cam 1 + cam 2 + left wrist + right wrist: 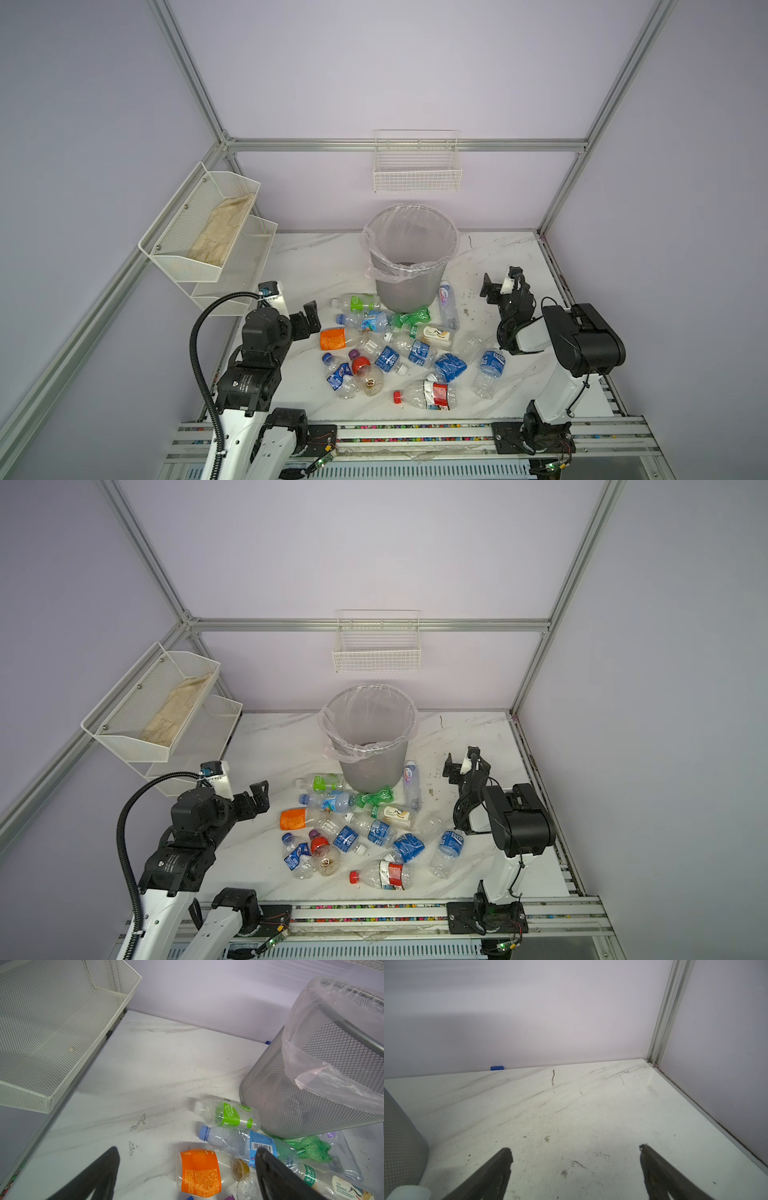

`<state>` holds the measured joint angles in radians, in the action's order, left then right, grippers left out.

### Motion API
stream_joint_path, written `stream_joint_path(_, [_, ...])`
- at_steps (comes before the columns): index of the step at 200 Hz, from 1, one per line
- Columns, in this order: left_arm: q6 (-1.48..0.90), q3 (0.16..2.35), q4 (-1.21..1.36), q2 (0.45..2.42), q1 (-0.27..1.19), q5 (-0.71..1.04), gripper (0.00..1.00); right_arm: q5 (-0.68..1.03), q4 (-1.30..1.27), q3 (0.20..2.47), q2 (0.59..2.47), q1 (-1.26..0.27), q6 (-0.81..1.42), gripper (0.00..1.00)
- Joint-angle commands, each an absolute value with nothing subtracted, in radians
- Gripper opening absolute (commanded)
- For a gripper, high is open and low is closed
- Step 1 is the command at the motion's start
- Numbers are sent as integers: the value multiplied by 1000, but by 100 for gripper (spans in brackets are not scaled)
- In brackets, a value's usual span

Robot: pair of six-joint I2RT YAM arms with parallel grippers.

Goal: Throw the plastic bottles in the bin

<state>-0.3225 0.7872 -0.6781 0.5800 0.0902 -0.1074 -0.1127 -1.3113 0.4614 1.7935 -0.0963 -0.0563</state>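
Plastic bottles (pixel 386 358) lie scattered in front of bin (pixel 409 286), some against its base. Left gripper (pixel 307 318) wide, empty, left of bin. Right gripper (pixel 500 282) wide, empty, right of bin. Bottles judged light, thin-walled, crushable, slick; take hold mid-body across label.

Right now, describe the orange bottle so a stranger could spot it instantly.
Find the tall grey bin; bottles lie scattered in front of it. At their left edge lies the orange bottle, the only one with a solid orange label.
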Motion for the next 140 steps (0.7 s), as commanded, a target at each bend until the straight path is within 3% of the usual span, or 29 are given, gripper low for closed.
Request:
stream_joint_path(1, [-369, 756, -703, 551, 122, -70, 100, -108, -1331, 468, 1782, -92, -65, 98])
stream_joint_path(36, [-385, 742, -718, 516, 204, -129, 100, -163, -1300, 477, 1752, -97, -58, 97])
stream_joint_path(77, [-392, 744, -720, 538, 249, -162, 100, -244, -971, 547, 1391, -185, -125, 98])
stream_joint_path(94, [-394, 743, -718, 535, 249, -164, 100, -343, -648, 678, 1222, -241, -15, 97])
stream_joint_path(108, [-396, 742, -716, 531, 249, -163, 100, -396, -75, 902, 1149, -237, 400, 97])
stream_joint_path(117, [-396, 739, -714, 528, 249, -164, 100, -470, 149, 989, 1130, -236, 593, 97])
stream_joint_path(129, [-396, 740, -715, 529, 250, -164, 100, -256, 239, 1033, 1108, -203, 588, 98])
stream_joint_path(140, [-396, 740, -715, 530, 250, -165, 100, -180, 364, 1080, 1113, -202, 621, 97])
